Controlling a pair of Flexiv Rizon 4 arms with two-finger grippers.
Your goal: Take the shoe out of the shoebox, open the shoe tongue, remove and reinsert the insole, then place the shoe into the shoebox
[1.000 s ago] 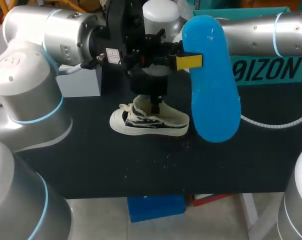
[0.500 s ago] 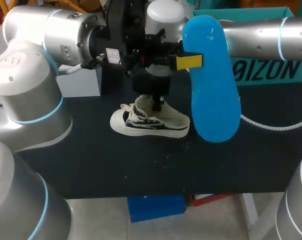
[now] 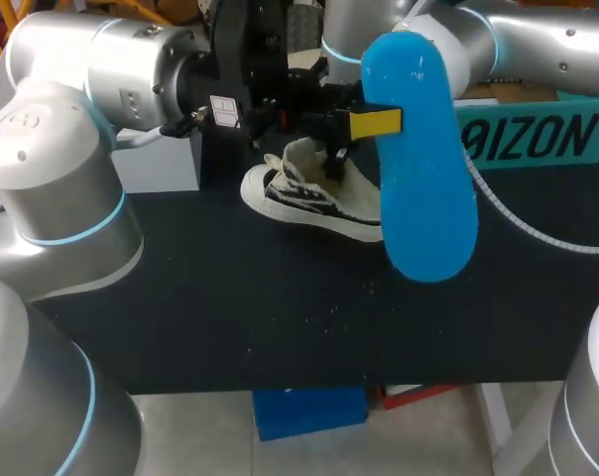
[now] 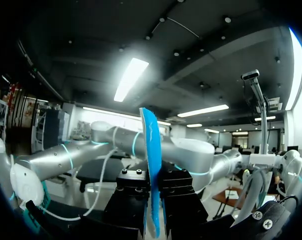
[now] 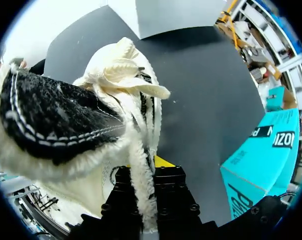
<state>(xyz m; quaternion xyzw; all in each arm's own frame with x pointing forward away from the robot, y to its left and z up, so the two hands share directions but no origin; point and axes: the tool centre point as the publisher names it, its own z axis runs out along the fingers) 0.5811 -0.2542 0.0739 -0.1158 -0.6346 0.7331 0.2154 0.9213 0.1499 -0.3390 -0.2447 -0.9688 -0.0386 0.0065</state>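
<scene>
A blue insole (image 3: 423, 169) stands upright above the table, my left gripper (image 3: 374, 121) shut on its edge. In the left wrist view the insole (image 4: 152, 165) rises edge-on from between the black fingers of the left gripper (image 4: 153, 202). A cream and black fleece-lined shoe (image 3: 314, 198) hangs tilted just over the black table (image 3: 230, 297). My right gripper (image 3: 334, 151) comes down from behind and is shut on its upper rim. In the right wrist view the shoe (image 5: 86, 125) fills the space ahead of the right gripper (image 5: 147, 200), with its fleecy edge pinched between the fingers.
The teal shoebox (image 3: 538, 139) stands at the table's back right, beside the right gripper in the wrist view (image 5: 261, 160). A grey box (image 3: 161, 164) sits at the back left. A white cable (image 3: 538, 243) trails over the table on the right.
My right gripper shut on the shoe's rim and lifted it off the table, up and toward the back right. The left arm and the insole have stayed still.
</scene>
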